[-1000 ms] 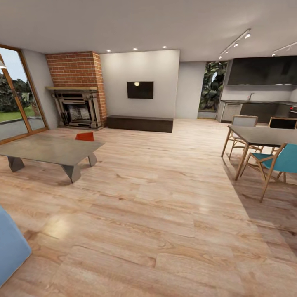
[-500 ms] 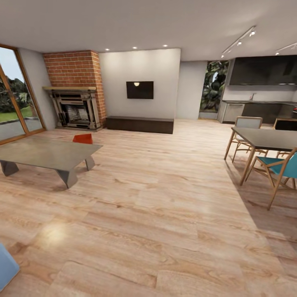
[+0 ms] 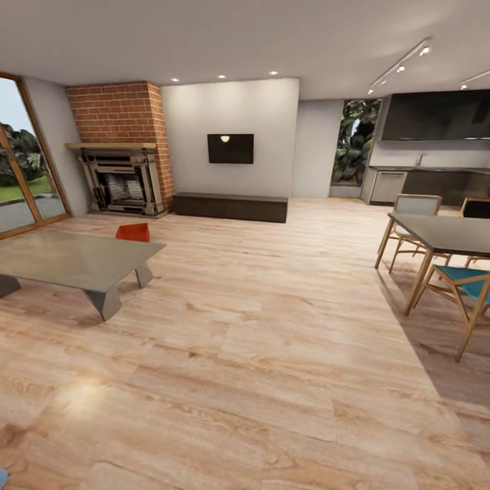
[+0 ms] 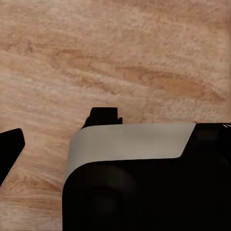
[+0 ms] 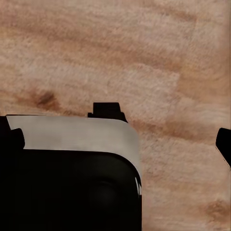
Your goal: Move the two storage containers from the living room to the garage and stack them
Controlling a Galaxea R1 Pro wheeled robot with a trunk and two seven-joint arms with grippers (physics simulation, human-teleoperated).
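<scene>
In the head view I look across the living room's light wood-plank floor [image 3: 258, 354]. One red-orange storage container [image 3: 133, 232] stands on that floor just behind the low grey table [image 3: 75, 257], its lower part hidden by the tabletop. My left gripper [image 4: 57, 131] hangs open over bare wood planks with nothing between its black fingers [image 4: 103, 116]. The right gripper [image 5: 166, 126] is likewise open above the planks, holding nothing.
A brick fireplace [image 3: 122, 178] and a dark low bench [image 3: 230, 206] under a wall screen line the far wall. Glazed wood-framed doors [image 3: 24, 173] are at the left. A dining table [image 3: 446, 233] with chairs [image 3: 466, 289] stands at the right. Wide open floor lies between.
The whole head view has shifted: the low table and sofa corner slide left and out of frame, so the camera moved. Nothing in the room has moved.
</scene>
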